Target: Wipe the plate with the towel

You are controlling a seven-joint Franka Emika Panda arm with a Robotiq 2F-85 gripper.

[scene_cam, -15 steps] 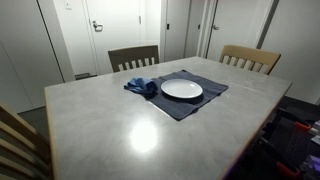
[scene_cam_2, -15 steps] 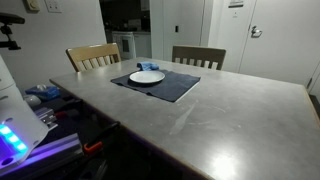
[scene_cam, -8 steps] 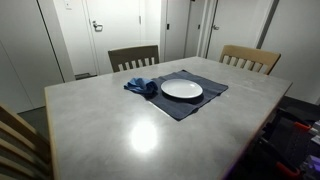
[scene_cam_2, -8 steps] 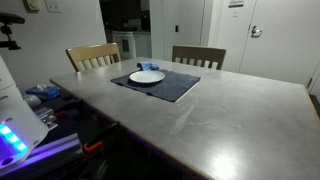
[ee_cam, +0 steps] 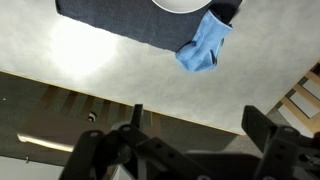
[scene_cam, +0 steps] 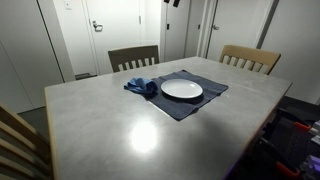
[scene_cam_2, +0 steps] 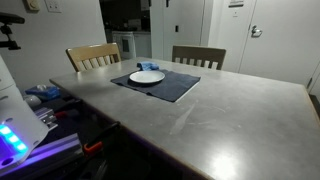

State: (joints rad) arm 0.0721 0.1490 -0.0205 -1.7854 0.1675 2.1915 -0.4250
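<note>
A white plate (scene_cam: 181, 89) sits on a dark grey placemat (scene_cam: 195, 104) on the far half of the grey table (scene_cam: 130, 130); it also shows in the other exterior view (scene_cam_2: 147, 76). A crumpled blue towel (scene_cam: 141, 86) lies on the placemat's corner, touching the plate's side. In the wrist view the towel (ee_cam: 205, 45) and the plate's edge (ee_cam: 185, 5) are at the top. My gripper (ee_cam: 200, 125) is open and empty, high above the table; only its tip shows at the top of an exterior view (scene_cam: 172, 3).
Two wooden chairs (scene_cam: 133, 57) (scene_cam: 250, 58) stand at the table's far side, and another chair back (scene_cam: 15, 140) is at the near corner. Doors and walls lie behind. Equipment with cables (scene_cam_2: 30, 115) stands beside the table.
A dark tip of my gripper has come into view at the top edge of the exterior views. The plate, towel and placemat have not moved.
</note>
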